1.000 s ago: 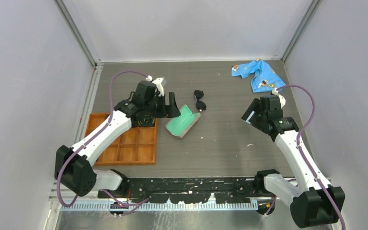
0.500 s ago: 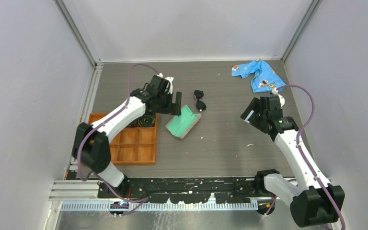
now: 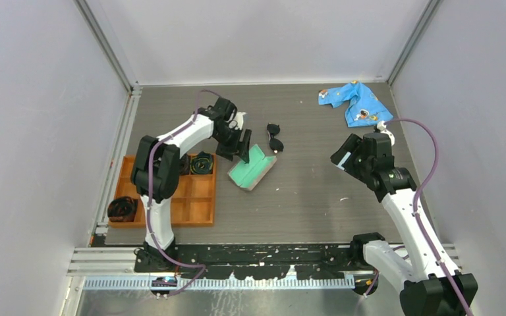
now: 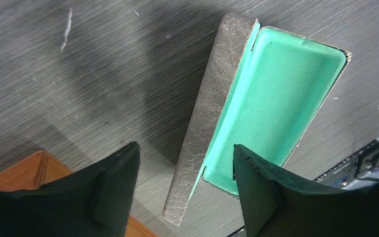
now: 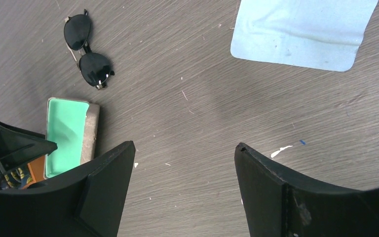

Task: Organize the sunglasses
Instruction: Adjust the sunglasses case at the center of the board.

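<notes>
Just beyond the open case (image 3: 253,166), the sunglasses (image 3: 275,137) lie flat on the table (image 3: 303,191), their arms too thin to make out. With fingers wide, the left gripper (image 4: 185,150) covers a case corner; the right gripper (image 5: 182,148), also wide, hangs well apart.

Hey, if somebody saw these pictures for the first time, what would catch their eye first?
Probably the open case with its bright teal lining, lying mid-table with the left gripper open just above it. Next come the sunglasses, dark against the grey table just beyond the case and not touching it. The blue cloth in the far right corner and the orange tray at the left edge add the other strong colours.
</notes>
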You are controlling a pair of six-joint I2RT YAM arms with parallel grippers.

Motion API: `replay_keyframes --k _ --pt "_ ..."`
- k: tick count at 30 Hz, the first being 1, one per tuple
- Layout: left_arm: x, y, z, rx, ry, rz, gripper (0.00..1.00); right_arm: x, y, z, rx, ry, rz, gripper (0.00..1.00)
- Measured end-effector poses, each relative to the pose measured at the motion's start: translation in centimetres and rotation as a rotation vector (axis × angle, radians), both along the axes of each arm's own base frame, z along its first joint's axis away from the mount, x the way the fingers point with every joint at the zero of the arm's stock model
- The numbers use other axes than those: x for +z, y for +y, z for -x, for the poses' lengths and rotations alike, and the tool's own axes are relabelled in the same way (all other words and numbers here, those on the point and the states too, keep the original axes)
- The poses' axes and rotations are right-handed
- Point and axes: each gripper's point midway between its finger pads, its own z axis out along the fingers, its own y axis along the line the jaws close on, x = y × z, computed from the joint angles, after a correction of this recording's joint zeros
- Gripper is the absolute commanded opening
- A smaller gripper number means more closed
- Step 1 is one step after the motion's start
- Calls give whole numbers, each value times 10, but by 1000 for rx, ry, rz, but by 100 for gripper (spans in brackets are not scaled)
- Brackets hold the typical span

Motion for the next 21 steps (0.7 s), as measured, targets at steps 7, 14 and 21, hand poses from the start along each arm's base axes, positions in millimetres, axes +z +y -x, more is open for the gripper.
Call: replay_keyframes --k 7,14,21 --pt "-8 -6 12 -35 90 56 30 0 2 0 10 3 -7 80" --pt "-10 -10 17 -56 122 73 21 -3 4 0 17 13 -10 80" --pt "-7 -11 10 -74 110 61 1 -6 5 -1 23 26 -12 80"
